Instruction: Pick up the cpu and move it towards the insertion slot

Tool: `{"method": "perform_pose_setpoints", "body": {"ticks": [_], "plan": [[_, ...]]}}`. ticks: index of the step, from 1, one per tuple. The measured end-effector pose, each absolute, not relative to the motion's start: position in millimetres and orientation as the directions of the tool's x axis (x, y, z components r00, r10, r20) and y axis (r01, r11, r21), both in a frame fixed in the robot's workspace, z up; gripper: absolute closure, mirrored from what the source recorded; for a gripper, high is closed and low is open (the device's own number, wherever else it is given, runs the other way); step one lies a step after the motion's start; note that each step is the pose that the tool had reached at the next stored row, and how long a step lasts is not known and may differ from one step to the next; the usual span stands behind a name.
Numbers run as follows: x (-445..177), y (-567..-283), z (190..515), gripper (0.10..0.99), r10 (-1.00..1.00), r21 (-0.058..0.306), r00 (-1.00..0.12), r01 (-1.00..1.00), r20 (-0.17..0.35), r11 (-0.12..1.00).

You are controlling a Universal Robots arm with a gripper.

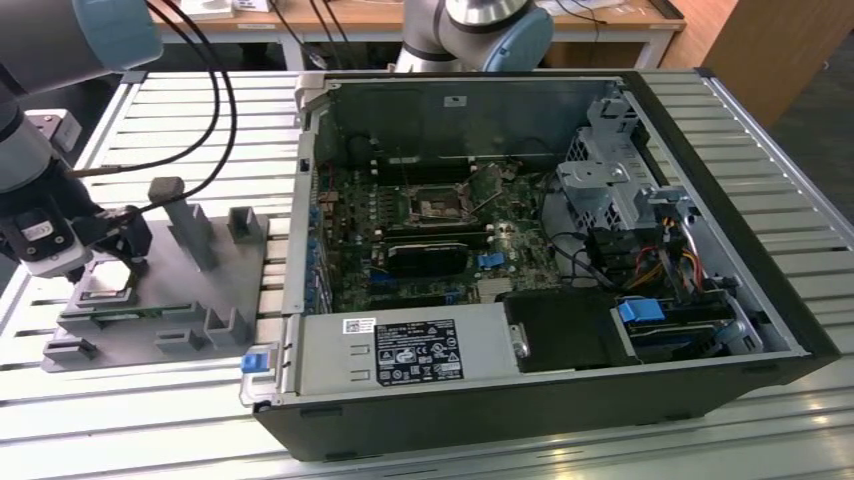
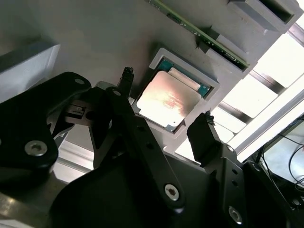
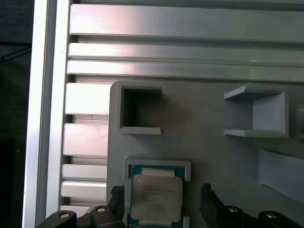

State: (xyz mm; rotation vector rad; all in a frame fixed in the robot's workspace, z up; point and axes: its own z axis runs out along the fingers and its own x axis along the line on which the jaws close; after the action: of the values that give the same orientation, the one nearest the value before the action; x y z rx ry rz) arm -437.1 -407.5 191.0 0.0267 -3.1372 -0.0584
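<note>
In both wrist views your gripper (image 2: 165,102) straddled the cpu (image 3: 156,194), fingers apart, chip seated in the grey fixture (image 3: 204,152); the exterior view showed the insertion slot (image 1: 438,207) well away.

Under the gripper (image 1: 114,258) lies a table (image 1: 134,420) of silvery aluminium slats, which catch bright glare in the second wrist view. Well beyond the gripper, past the table's far edge, stands a wooden desk (image 1: 400,15) on a white frame. Further off, a wooden panel (image 1: 767,50) rises above dark floor (image 1: 830,150).
</note>
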Motion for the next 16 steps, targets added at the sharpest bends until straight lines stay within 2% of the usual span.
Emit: {"method": "perform_pose_setpoints", "body": {"ticks": [11,13,14,16], "plan": [[-439.2,-410.1,183.1,0.353,-0.014,0.037,-1.0,-0.014,0.003,0.999],[-440.0,-410.2,182.8,0.365,-0.014,0.037,-1.0,-0.014,0.003,0.999],[-440.2,-410.2,182.6,0.435,-0.014,0.037,-1.0,-0.014,0.003,0.999],[-440.4,-410.1,182.6,0.435,-0.014,0.037,-1.0,-0.014,0.003,0.999]]}}
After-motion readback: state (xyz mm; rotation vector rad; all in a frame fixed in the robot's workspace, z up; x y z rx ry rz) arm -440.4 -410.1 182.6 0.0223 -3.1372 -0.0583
